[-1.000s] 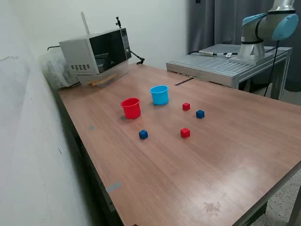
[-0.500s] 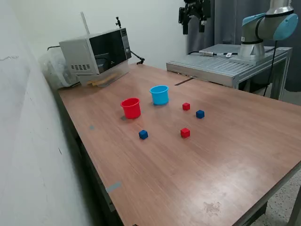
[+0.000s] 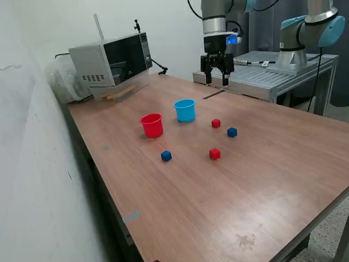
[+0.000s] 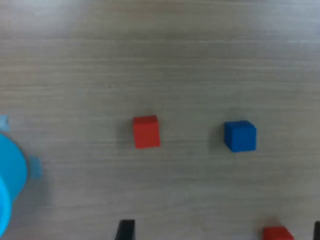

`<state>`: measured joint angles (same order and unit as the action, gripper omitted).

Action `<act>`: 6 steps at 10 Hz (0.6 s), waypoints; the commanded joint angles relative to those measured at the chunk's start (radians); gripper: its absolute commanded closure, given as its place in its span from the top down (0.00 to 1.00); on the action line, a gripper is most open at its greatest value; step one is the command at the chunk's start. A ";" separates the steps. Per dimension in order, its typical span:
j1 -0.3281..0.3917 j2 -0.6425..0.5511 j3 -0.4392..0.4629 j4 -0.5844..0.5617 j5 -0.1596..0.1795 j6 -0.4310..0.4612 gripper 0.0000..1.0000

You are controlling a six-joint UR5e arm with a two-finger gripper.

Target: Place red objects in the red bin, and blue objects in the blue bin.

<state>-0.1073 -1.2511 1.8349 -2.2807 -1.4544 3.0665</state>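
The red bin (image 3: pixel 152 125) and the light blue bin (image 3: pixel 185 109) stand side by side on the wooden table. One red cube (image 3: pixel 216 123) and a dark blue cube (image 3: pixel 232 132) lie to the exterior view's right of the blue bin. Nearer the camera lie a second red cube (image 3: pixel 215 154) and a second blue cube (image 3: pixel 166 156). My gripper (image 3: pixel 217 77) hangs open and empty above the table, behind the cubes. The wrist view shows a red cube (image 4: pixel 146 132), a blue cube (image 4: pixel 240 135), another red cube (image 4: pixel 277 233) and the blue bin's edge (image 4: pixel 7 190).
A microwave (image 3: pixel 112 63) sits at the table's back corner by the wall. Behind the table stands a metal platform (image 3: pixel 262 73) with my arm's base (image 3: pixel 297 52). The table's edge runs close along the wall on the exterior view's left.
The arm has come down into the exterior view, from out of frame to high at the top and now lower, but still well above the table. Cubes and bins have not moved.
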 commanded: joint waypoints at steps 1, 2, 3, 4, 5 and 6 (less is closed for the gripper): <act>0.000 0.094 0.029 -0.094 -0.006 0.000 1.00; 0.000 0.116 0.035 -0.102 -0.006 -0.003 1.00; 0.000 0.122 0.061 -0.126 -0.007 -0.008 1.00; 0.000 0.121 0.081 -0.140 -0.007 -0.011 1.00; 0.000 0.121 0.092 -0.143 -0.007 -0.011 1.00; 0.001 0.125 0.099 -0.157 -0.007 -0.011 1.00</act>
<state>-0.1072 -1.1407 1.9019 -2.4038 -1.4609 3.0588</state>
